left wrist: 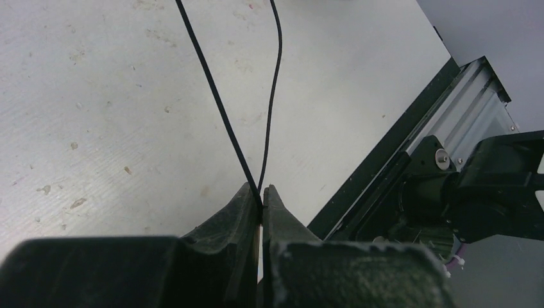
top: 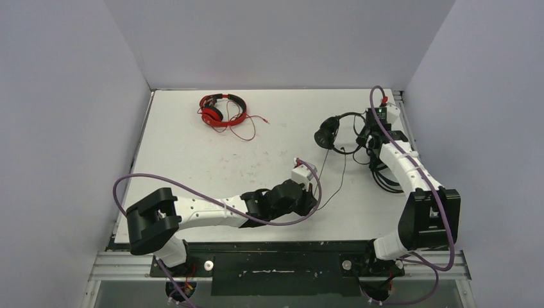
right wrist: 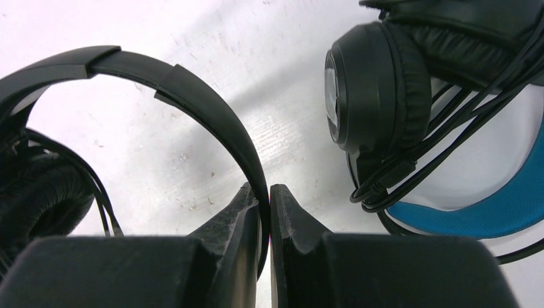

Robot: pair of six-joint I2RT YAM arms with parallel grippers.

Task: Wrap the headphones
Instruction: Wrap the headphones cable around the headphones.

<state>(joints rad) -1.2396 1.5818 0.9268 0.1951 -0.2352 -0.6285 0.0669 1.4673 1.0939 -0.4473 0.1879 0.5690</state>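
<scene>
Left gripper (left wrist: 262, 197) closed tight on the thin cable (left wrist: 221, 109) of the black headphones (top: 323, 136), at mid worktop (top: 192, 147); right gripper (right wrist: 265, 199) pinching their headband (right wrist: 192, 90) at far right; step judged: cable taken up, next move calls for winding it round the band.

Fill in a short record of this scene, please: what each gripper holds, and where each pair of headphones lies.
left gripper: shut on the black cable; two strands run away from the jaws
right gripper: shut on the headband of the black headphones
black headphones: far right part of the table
blue-band headphones: beside the black pair, cable bunched at one ear cup
red headphones: far left part, apart from both arms, red cord trailing loose
</scene>
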